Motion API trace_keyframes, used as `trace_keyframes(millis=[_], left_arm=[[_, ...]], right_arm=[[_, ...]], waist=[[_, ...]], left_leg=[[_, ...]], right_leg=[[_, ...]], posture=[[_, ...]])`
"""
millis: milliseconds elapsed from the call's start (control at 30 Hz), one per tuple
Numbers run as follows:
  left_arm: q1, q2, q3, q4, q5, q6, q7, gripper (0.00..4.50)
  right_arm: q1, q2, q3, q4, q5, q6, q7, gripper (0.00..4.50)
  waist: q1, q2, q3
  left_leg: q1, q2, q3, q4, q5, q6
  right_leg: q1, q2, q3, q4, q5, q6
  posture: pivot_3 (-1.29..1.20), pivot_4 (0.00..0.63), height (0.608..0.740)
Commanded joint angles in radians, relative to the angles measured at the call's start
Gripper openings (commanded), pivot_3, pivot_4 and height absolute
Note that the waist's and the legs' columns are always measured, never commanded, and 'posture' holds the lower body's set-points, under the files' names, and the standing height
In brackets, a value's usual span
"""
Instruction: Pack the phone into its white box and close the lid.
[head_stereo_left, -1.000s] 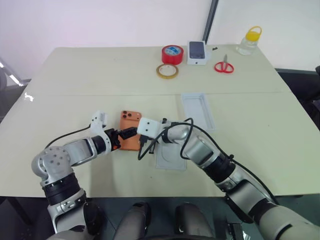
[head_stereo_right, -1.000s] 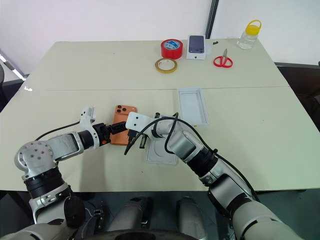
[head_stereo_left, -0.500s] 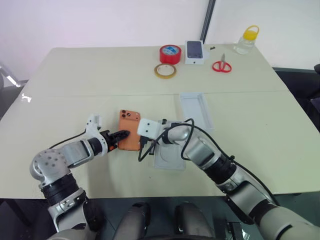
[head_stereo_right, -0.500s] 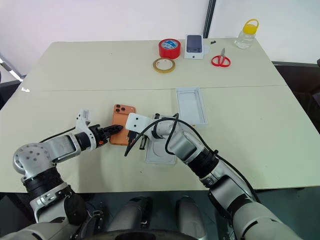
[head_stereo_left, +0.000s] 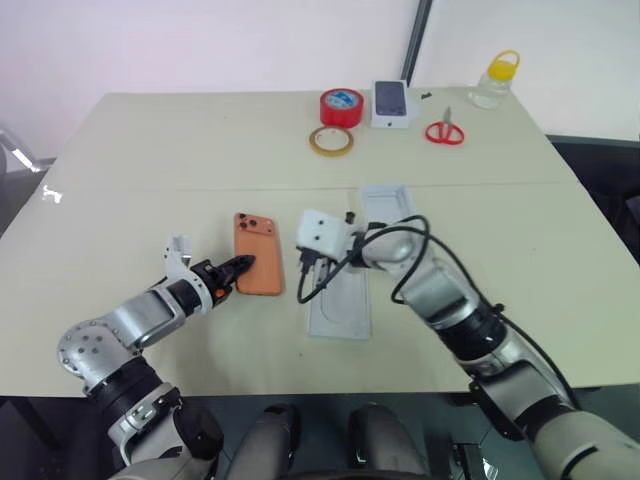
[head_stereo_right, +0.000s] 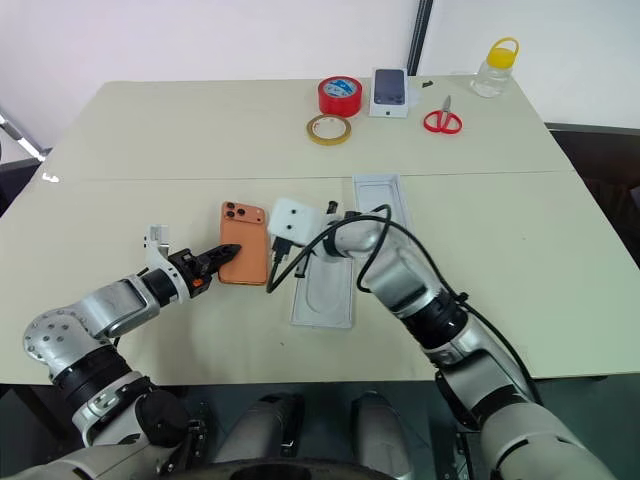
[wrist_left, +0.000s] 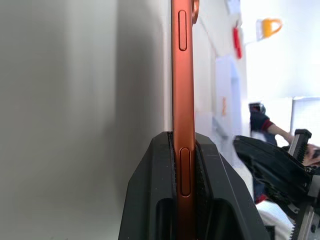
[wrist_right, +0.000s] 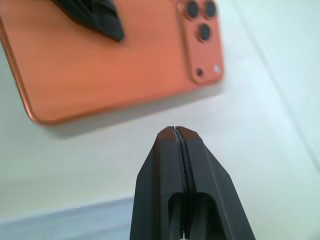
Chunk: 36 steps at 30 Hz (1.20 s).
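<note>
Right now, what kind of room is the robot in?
Probably a plain workroom or office. There is a big pale table against a bare wall, with desk supplies on its far side: red tape, a thinner tape ring and red-handled scissors.

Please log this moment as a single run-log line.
left fingers: shut on phone edge | right fingers: shut, empty | white box: empty | lid: off

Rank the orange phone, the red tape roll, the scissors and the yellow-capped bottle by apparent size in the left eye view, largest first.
1. phone, nearest the camera, which flatters it
2. red tape roll
3. scissors and bottle: look too alike to rank
</note>
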Motion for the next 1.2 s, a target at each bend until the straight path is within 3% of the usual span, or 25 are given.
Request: trace_keyframes(millis=[33, 300, 533, 733, 833, 1000, 1200], left_arm=[[0.006, 0.007, -0.089, -0.083, -0.133, 0.008, 0.002, 0.04], [0.099, -0.019, -0.334, -0.12, -0.291, -0.059, 0.111, 0.04], [0.176, -0.005, -0.551, -0.102, -0.493, -0.246, 0.299, 0.04], [0.223, 0.086, -0.704, -0.118, -0.612, -0.382, 0.375, 0.04], [0.231, 0.128, -0.754, -0.128, -0.646, -0.442, 0.376, 1.32], [0.238, 0.24, -0.814, -0.174, -0.652, -0.473, 0.329, 3.84], [0.193, 0.411, -0.863, -0.244, -0.571, -0.453, 0.191, 3.84]], right_arm=[[0.048, -0.094, -0.108, -0.139, 0.089, -0.01, 0.083, 0.0], [0.22, -0.29, -0.216, -0.222, 0.169, -0.047, 0.149, 0.0], [0.259, -0.315, -0.22, -0.222, 0.168, -0.034, 0.105, 0.0], [0.263, -0.313, -0.207, -0.221, 0.169, -0.035, 0.084, 0.0], [0.259, -0.311, -0.2, -0.217, 0.169, -0.038, 0.08, 0.0], [0.247, -0.308, -0.193, -0.209, 0.171, -0.043, 0.082, 0.0], [0.239, -0.309, -0.189, -0.196, 0.17, -0.053, 0.085, 0.0]], waist=[[0.004, -0.001, 0.0], [-0.005, -0.001, 0.001], [0.004, -0.001, 0.001], [0.003, -0.001, 0.001], [0.004, -0.001, 0.001], [0.002, -0.001, 0.001], [0.003, -0.001, 0.001]], left_leg=[[0.0, 0.0, 0.0, 0.0, 0.0, 0.0], [0.001, 0.0, 0.0, 0.0, 0.0, 0.001], [0.001, 0.0, 0.001, 0.001, 0.0, 0.001], [0.001, 0.0, 0.001, 0.0, 0.0, 0.001], [0.001, 0.0, 0.001, 0.0, 0.0, 0.001], [0.001, 0.0, 0.001, 0.0, 0.0, 0.001], [0.001, 0.0, 0.001, 0.0, 0.0, 0.001]], right_leg=[[0.0, 0.0, 0.0, 0.0, 0.0, 0.0], [0.001, 0.0, 0.0, -0.001, 0.0, 0.0], [0.001, 0.0, 0.001, -0.001, 0.0, 0.0], [0.001, 0.0, 0.001, -0.001, 0.0, 0.0], [0.001, 0.0, 0.001, -0.001, 0.0, 0.0], [0.001, 0.0, 0.001, -0.001, 0.0, 0.0], [0.001, 0.0, 0.001, -0.001, 0.0, 0.0]], posture=[[0.0, 0.15, 0.74], [0.0, 0.15, 0.74], [0.0, 0.15, 0.74], [0.0, 0.15, 0.74], [0.0, 0.15, 0.74], [0.0, 0.15, 0.74], [0.0, 0.15, 0.74]])
